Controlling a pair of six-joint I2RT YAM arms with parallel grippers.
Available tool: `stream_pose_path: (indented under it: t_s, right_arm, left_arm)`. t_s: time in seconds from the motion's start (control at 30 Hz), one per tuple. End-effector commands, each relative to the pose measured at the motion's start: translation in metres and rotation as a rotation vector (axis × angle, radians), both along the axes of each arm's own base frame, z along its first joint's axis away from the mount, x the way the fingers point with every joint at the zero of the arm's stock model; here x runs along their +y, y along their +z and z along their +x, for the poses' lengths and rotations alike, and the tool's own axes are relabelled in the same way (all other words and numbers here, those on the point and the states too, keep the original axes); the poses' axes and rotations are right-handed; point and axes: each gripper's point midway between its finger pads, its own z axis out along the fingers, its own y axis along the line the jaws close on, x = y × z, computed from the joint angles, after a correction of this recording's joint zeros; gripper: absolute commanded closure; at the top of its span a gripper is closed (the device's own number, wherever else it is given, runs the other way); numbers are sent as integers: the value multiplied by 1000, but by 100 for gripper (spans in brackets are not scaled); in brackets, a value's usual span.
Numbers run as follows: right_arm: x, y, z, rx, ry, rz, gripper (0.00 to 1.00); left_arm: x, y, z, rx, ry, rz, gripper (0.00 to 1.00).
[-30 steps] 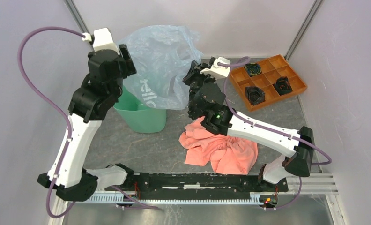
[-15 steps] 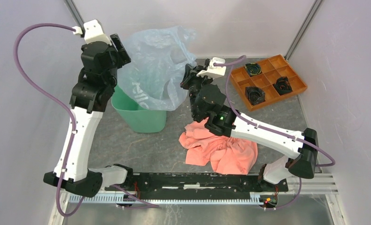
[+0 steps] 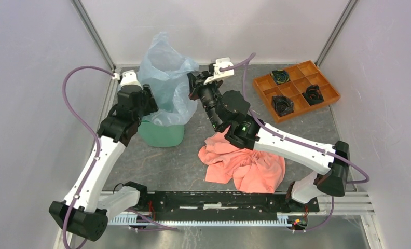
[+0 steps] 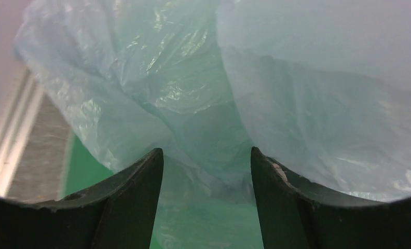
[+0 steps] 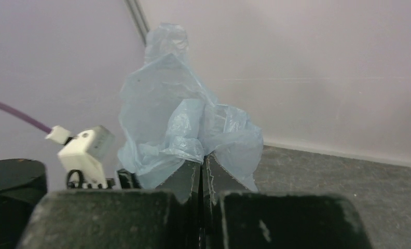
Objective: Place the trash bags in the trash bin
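Observation:
The pale blue-grey trash bag [image 3: 166,78] stands bunched up, its lower part over the mint-green trash bin [image 3: 164,136] at the back left. My left gripper [image 3: 151,104] is at the bin's rim, against the bag's left side. In the left wrist view it [image 4: 206,151] is open, with bag film [image 4: 193,93] just past the fingertips and the green bin [image 4: 81,166] showing below. My right gripper [image 3: 192,87] is at the bag's right side. In the right wrist view it [image 5: 202,160] is shut on a fold of the bag [image 5: 167,114].
A salmon-pink cloth [image 3: 245,163] lies crumpled under my right arm near the front. An orange compartment tray [image 3: 296,89] with dark items sits at the back right. Walls and metal frame posts close in the back and both sides.
My left arm has dropped from high above down to the bin's rim, and the bag has narrowed but is still over the bin. My right gripper has moved left with the bag's edge.

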Motion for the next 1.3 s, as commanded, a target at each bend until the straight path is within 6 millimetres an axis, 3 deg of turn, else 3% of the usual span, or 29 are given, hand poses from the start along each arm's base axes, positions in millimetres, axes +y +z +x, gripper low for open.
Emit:
stream_pose_path:
  t_s: [0.0, 0.13, 0.23, 0.3, 0.43, 0.53, 0.7, 1.0, 1.27]
  right_arm:
    - [22, 31, -8, -109, 113, -22, 99]
    - [53, 25, -9, -113, 202, -118, 99]
    - [61, 11, 0, -80, 192, -157, 99]
    - [61, 1, 6, -62, 186, -163, 99]
    - [67, -12, 16, -33, 209, -180, 99]
    - [73, -12, 21, -28, 229, -197, 99]
    - [68, -7, 22, -34, 213, -197, 99]
    - [44, -4, 33, -12, 142, -188, 99]
    - [27, -4, 51, 15, 104, -179, 99]
  left_arm:
    - [-36, -7, 8, 18, -104, -168, 31]
    - [-52, -29, 10, 60, -123, -261, 31]
    - [-64, -52, 7, 105, -138, -338, 32]
    - [-60, -58, 4, 104, -108, -343, 33]
    - [-47, -39, -3, 1, -89, -324, 31]
    - [-53, -40, -2, -3, -119, -338, 30]
    - [-81, -55, 9, 44, -212, -418, 31]
    - [-141, -40, 33, 36, -417, -650, 33]
    - [-165, -18, 36, 19, -523, -695, 32]
